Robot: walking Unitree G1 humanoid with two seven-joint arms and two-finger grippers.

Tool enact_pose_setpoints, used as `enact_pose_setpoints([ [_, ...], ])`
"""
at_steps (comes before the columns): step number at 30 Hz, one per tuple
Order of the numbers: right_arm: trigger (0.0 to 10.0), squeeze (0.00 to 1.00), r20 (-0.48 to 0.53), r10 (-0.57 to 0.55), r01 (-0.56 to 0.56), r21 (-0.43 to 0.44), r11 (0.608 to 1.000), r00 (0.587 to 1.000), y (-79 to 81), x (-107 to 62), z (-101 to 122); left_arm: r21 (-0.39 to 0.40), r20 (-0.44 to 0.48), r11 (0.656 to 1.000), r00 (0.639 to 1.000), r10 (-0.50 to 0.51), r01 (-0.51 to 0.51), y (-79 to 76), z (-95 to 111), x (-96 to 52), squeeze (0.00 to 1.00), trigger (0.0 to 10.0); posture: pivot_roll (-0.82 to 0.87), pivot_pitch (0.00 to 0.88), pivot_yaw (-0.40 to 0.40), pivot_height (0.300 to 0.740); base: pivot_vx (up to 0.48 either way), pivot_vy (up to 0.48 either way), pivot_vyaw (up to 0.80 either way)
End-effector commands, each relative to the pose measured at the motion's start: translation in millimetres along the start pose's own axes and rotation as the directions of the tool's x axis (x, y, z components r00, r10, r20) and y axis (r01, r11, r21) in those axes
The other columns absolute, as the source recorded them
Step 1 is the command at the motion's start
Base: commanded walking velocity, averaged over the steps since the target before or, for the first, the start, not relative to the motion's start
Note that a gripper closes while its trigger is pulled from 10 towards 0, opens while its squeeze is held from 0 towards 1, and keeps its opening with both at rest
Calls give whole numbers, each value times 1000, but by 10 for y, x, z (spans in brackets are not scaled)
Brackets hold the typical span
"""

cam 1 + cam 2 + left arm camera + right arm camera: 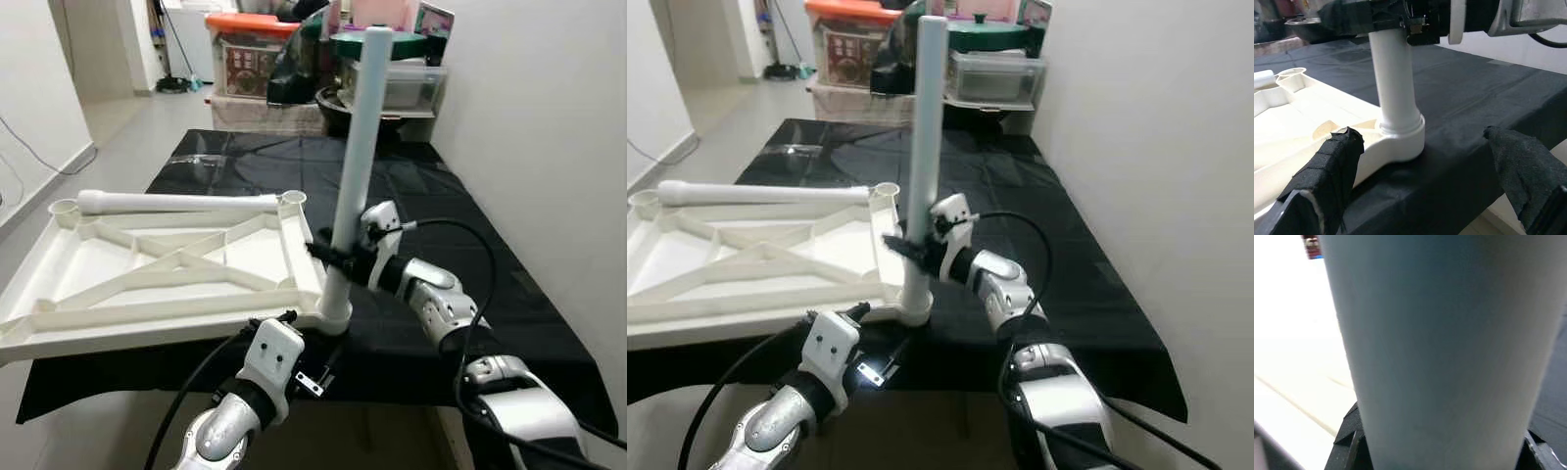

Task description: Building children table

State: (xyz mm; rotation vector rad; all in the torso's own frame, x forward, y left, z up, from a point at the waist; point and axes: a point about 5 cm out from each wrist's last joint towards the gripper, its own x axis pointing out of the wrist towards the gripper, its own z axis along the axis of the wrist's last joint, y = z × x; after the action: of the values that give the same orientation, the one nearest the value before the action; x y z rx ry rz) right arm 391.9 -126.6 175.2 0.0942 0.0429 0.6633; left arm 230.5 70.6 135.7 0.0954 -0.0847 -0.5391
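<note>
White plastic leg [359, 147], smooth tube, upright in near-right corner socket of upturned ribbed tabletop [147, 269] on black cloth [431, 225]. Right gripper [338, 257] clamped around leg low down. Left gripper [1420, 176] spread wide, holding nothing, by socket. Second leg [176, 202] lying horizontal along far edge.

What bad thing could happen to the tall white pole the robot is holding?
The right hand grips the tall white plastic table leg low down, so its long top could tip and wrench the corner socket. The upside-down white plastic tabletop hangs over the black table's edge and might slide off.
</note>
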Motion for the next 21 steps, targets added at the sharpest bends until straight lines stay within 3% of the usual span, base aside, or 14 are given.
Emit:
enact_pose_setpoints([
  [1,0,0,-53,-278,282,65,957,959,-267,-119,-74,0,-12,1000,1000,0,0,-8,-35,-4,0,10000,81,0,-77,740,0,0,0],
  [3,0,0,-82,-512,517,64,854,855,-464,-236,-89,-1,-12,1000,1000,0,0,-9,-36,-4,0,10000,83,0,-78,740,0,0,0],
  [4,0,0,-99,-668,675,79,733,737,-604,-355,-97,-1,-13,1000,1000,1,-1,-8,-37,-4,0,10000,83,0,-76,740,0,0,0],
  [5,0,0,-99,-727,734,77,675,679,-655,-407,-96,-1,-12,1000,1000,1,-1,-8,-36,-4,0,10000,83,0,-76,740,0,0,0],
  [6,0,0,-99,-727,734,77,675,679,-655,-407,-96,-1,-12,1000,1000,1,-1,-8,-36,-4,0,10000,83,0,-76,740,0,0,0],
  [9,0,0,-101,-835,841,83,535,542,-710,-488,-117,-2,-13,1000,1000,1,-1,-6,-36,-4,0,10000,81,0,-76,740,0,0,0],
  [12,0,0,-104,-851,857,87,508,515,-706,-490,-127,-2,-13,1000,1000,1,-1,-6,-35,-3,0,10000,83,0,-78,740,0,0,0],
  [14,0,0,-118,-869,876,118,468,480,-645,-448,-170,-3,-12,1000,1000,1,-1,-5,-33,-2,0,10000,83,0,-78,740,0,0,0],
  [16,0,0,-117,-864,870,129,476,490,-607,-409,-176,-3,-12,1000,1000,1,-1,-5,-32,-1,0,10000,84,0,-78,740,0,0,0],
  [17,10000,0,-109,-848,852,137,505,519,-556,-352,-170,-2,-11,1000,1000,1,-1,-4,-29,2,0,10000,85,0,-82,740,0,0,0],
  [19,10000,0,-104,-844,848,136,512,526,-520,-309,-159,-2,-11,1000,1000,1,-1,-4,-27,3,0,10000,85,0,-82,740,0,0,0],
  [20,10000,1000,-71,-810,808,163,566,582,-439,-208,-109,-1,-10,1000,1000,0,0,-2,-22,8,0,10000,83,0,-83,740,0,0,0],
  [21,10000,1000,-71,-810,808,163,566,582,-439,-208,-109,-1,-10,1000,1000,0,0,-2,-22,8,0,10000,83,0,-83,740,0,0,0],
])
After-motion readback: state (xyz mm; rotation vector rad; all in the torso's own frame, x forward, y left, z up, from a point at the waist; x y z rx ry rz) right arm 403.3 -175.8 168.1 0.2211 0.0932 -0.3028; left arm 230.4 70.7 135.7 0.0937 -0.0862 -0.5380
